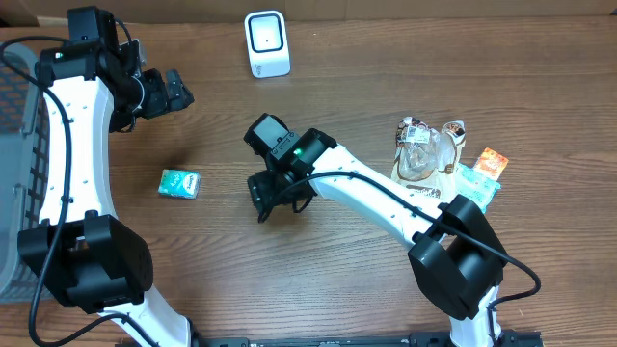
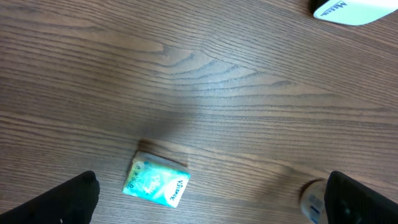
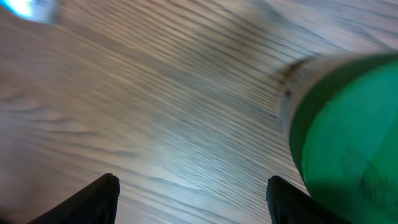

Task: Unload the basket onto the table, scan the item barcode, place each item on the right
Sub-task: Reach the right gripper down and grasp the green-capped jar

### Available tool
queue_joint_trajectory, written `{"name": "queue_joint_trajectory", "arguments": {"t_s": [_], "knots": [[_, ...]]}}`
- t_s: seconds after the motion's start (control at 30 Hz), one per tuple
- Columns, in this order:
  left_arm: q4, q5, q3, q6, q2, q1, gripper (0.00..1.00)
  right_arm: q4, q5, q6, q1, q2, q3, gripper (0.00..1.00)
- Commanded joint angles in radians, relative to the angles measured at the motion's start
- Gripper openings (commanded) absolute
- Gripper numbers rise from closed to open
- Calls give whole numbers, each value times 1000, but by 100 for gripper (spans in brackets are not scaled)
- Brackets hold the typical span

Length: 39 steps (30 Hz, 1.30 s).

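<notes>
On the wooden worktop (image 1: 318,289), a small green packet (image 1: 179,183) lies flat, at 6 o'clock from the left end effector (image 1: 181,93) and well apart from it. That end effector is released: its fingers (image 2: 68,199) stand wide, with bare wood and the packet on it showing between them. A white scanner (image 1: 267,43) stands toward the 12 o'clock edge. The right end effector (image 1: 277,200) hangs near the middle, at 3 o'clock from the packet. Its own fingers (image 3: 99,199) are spread over wood grain, grasping nothing. A blurred green round thing (image 3: 348,143) shows just beside one of them. A heap of wrapped goods (image 1: 424,154) lies toward 3 o'clock.
</notes>
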Motion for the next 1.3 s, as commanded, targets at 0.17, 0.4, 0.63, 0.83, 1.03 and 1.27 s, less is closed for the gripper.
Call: {"name": "queue_joint_trajectory", "arguments": {"t_s": [0.17, 0.4, 0.63, 0.83, 1.03, 1.27], "knots": [[-1, -2, 21, 10, -4, -2, 99, -42, 246, -164, -25, -10, 13, 74], [-1, -2, 21, 10, -4, -2, 100, -79, 327, -235, -123, -10, 13, 69], [-1, -2, 21, 10, -4, -2, 100, -65, 193, -254, -175, -87, 34, 69], [-1, -2, 21, 10, -4, -2, 100, -23, 106, 42, -261, -157, 56, 80], [-1, -2, 21, 10, -4, -2, 99, 43, 75, 97, -292, -127, 17, 82], [-1, -2, 21, 10, -4, -2, 100, 80, 73, -254, -290, -58, 17, 92]]}}
